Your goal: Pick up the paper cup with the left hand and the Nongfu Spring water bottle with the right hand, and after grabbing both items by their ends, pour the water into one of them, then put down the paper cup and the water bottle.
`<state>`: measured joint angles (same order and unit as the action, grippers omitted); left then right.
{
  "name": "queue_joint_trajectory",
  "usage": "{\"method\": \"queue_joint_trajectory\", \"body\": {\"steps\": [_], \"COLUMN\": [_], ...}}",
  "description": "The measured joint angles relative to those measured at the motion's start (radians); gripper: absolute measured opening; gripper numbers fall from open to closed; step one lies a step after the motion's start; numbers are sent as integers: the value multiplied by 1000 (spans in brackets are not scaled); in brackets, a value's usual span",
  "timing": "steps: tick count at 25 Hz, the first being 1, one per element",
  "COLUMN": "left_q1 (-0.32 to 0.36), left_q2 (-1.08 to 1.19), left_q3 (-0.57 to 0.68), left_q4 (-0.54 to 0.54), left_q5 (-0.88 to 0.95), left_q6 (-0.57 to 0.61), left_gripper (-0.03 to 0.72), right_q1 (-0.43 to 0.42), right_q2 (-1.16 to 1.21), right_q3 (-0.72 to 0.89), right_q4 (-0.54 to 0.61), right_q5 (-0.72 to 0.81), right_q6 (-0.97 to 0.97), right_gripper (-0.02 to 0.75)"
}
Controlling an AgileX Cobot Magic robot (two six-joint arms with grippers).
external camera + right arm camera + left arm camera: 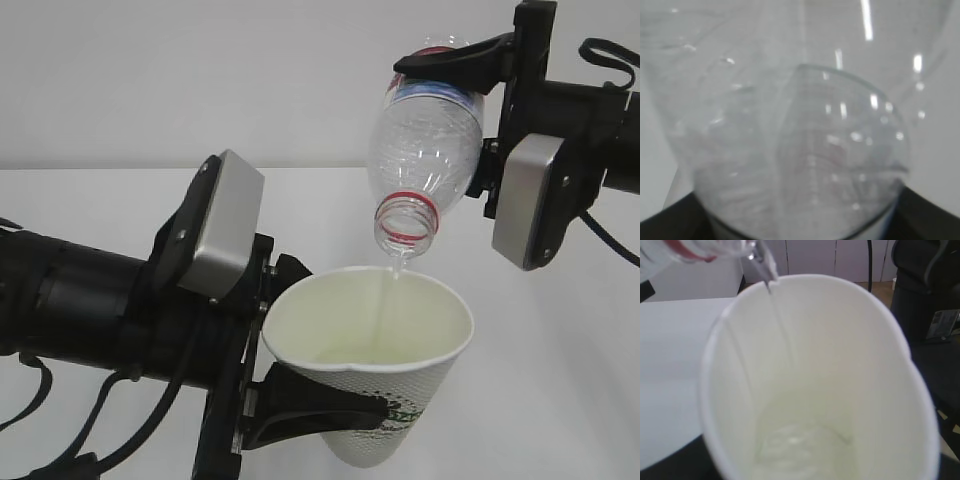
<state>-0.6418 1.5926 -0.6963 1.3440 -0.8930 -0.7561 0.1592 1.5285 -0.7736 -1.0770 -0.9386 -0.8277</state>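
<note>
The left claw [300,400] grips the paper cup [375,375] by its lower wall, holding it upright above the white bench [560,400]. The right claw [455,55] clasps the Nongfu Spring water bottle [425,150] near its base, tipped neck-down just above the cup's rim. A thin stream of water [388,300] falls into the cup, pooling at its bottom.

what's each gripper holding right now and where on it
The left hand grips the paper cup around its lower wall. The right hand clamps the Nongfu Spring water bottle near its base end, neck tipped down over the cup.
</note>
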Motion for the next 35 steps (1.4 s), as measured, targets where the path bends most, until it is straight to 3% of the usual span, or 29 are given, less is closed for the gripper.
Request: {"method": "queue_joint_trajectory", "body": {"steps": [35], "left_q1": [-2], "left_q2": [0], "left_q3": [0], "left_q4": [0], "left_q5": [7], "left_q6": [0], "left_gripper": [446], "right_q1": [0], "right_q2": [0], "right_q3": [0], "right_q4": [29], "right_q5": [-5], "right_q6": [-21], "right_gripper": [482]}}
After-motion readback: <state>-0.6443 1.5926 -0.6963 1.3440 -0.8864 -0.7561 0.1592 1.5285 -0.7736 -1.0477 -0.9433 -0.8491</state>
